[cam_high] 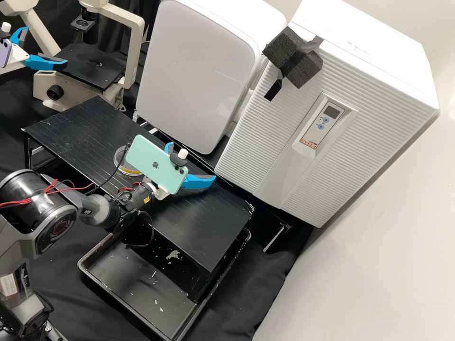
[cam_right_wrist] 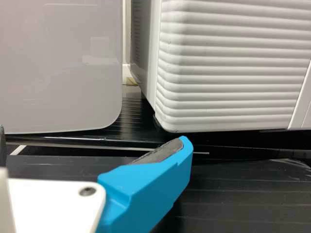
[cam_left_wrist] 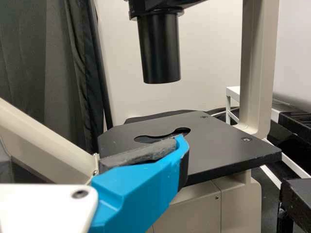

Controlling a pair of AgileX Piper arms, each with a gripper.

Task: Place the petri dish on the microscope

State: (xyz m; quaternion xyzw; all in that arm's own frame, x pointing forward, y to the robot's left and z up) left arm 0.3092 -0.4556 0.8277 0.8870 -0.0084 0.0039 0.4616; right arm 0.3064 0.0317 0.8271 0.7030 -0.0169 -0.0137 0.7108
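High view: the right claw (cam_high: 194, 162) stands wide over the counter (cam_high: 208, 225), nothing seen in its grasp. At its nine o'clock, partly behind the phone (cam_high: 154, 161), sits a round, clear-walled thing, likely the petri dish (cam_high: 121, 166), resting on the counter. The left claw (cam_high: 45, 46) is wide too, up at eleven o'clock by the microscope stage (cam_left_wrist: 218, 151), perhaps parked there to take over the placing, since that arm has the nearer reach.

The stage's cut-out (cam_left_wrist: 163, 136) lies under the dark barrel (cam_left_wrist: 159, 51); a dish should go in level from the side, through the gap between them, clear of the upright pillar (cam_left_wrist: 259, 63). For the right claw, the white cabinets (cam_high: 199, 61) crowd twelve to three o'clock, so turning toward nine seems roomier, keeping off the counter's edge
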